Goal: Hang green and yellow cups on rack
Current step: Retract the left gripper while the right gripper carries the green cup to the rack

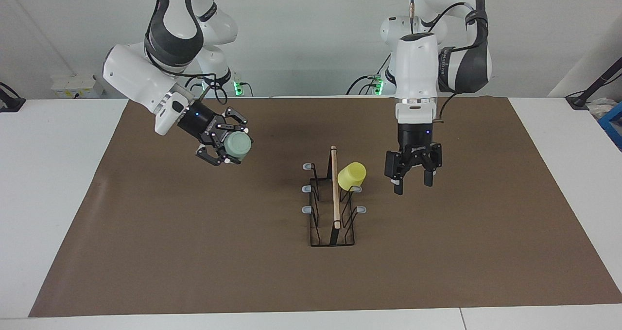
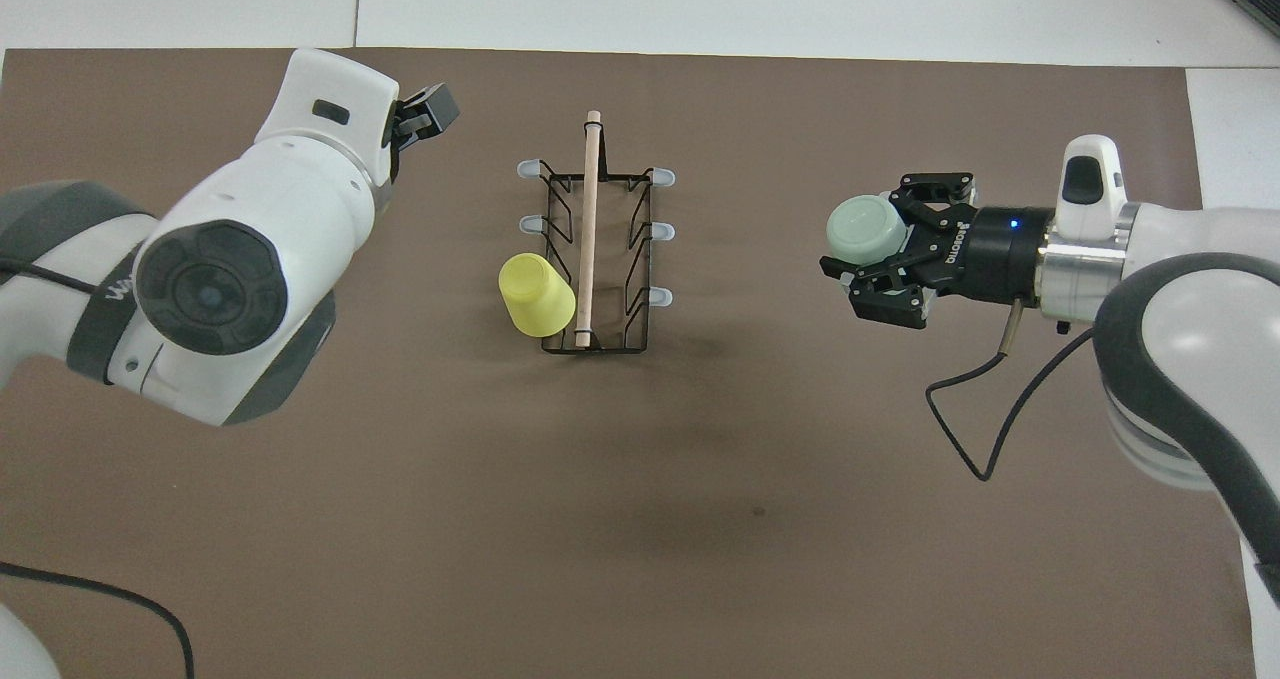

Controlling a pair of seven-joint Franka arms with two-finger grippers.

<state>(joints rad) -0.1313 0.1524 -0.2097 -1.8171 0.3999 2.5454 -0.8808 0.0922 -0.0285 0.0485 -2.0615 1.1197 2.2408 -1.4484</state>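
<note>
The yellow cup [image 1: 351, 176] [image 2: 537, 293] hangs tilted on the rack [image 1: 335, 194] [image 2: 590, 229]. It sits on the prong closest to the robots, on the side toward the left arm's end. My left gripper [image 1: 413, 186] [image 2: 425, 124] is open and holds nothing. It hangs over the mat beside the rack, apart from the yellow cup. My right gripper [image 1: 233, 147] [image 2: 862, 241] is shut on the pale green cup [image 1: 239, 143] [image 2: 862, 225]. It holds the cup sideways in the air over the mat, toward the right arm's end, well apart from the rack.
A brown mat [image 1: 194, 252] covers most of the white table [image 1: 58, 184]. The rack stands near the mat's middle, with its other grey-tipped prongs [image 1: 307, 188] bare. A black cable [image 2: 985, 409] dangles from the right wrist.
</note>
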